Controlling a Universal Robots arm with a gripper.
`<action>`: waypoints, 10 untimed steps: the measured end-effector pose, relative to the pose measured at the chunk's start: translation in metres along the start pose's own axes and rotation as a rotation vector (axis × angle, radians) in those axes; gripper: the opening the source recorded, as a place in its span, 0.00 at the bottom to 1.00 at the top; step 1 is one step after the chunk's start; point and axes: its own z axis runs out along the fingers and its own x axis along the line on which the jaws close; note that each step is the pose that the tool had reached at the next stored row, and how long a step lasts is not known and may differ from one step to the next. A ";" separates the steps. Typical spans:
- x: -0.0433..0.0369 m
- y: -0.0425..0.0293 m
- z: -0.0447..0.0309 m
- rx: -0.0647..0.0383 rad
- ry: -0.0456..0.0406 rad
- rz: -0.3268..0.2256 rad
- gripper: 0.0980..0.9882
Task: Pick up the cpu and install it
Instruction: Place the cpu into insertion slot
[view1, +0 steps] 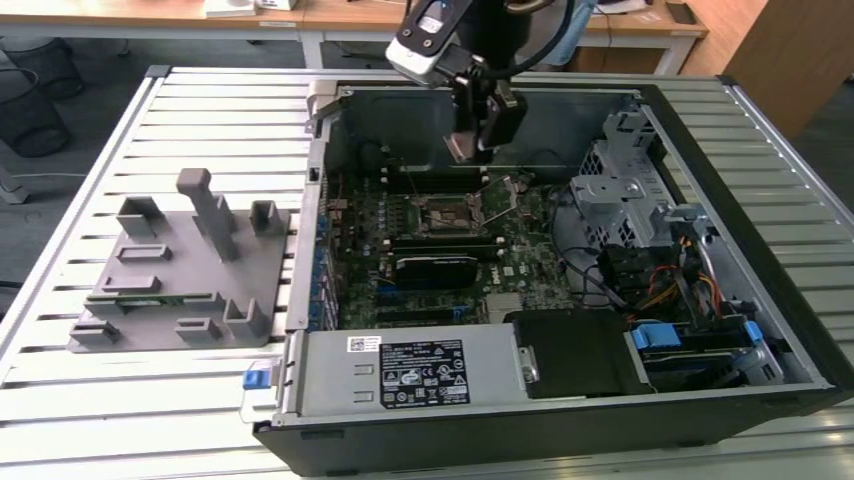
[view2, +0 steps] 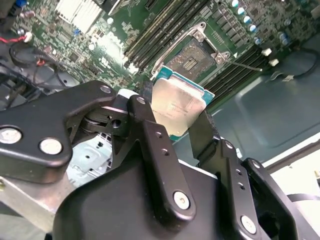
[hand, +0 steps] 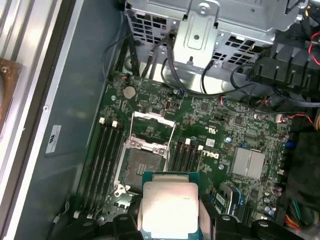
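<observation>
The cpu (view2: 177, 107), a flat square chip with a silvery top and a pale green rim, is held by its edges in my gripper (view2: 172, 114). In the first wrist view the cpu (hand: 169, 205) hangs well above the motherboard, just beside the silvery socket frame (hand: 142, 162), whose metal lid stands raised. The exterior view has the gripper (view1: 474, 140) inside the open computer case (view1: 787, 330), above and slightly behind the socket (view1: 447, 212). The black fingers (view2: 150, 135) press the chip from two opposite sides.
A grey holder (view1: 180, 270) with a green memory strip stands on the slatted table at the exterior view's left. Around the socket sit memory slots (hand: 107, 150), a silver heat sink (hand: 248, 162), a metal drive cage (view1: 621, 170), cables and the power supply (view1: 400, 375).
</observation>
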 end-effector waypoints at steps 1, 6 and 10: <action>0.0002 0.0000 0.0006 0.000 -0.0007 0.011 0.49; 0.0009 0.0000 0.0040 -0.001 -0.0045 0.072 0.49; 0.0072 0.0012 0.0081 -0.001 -0.0054 0.088 0.49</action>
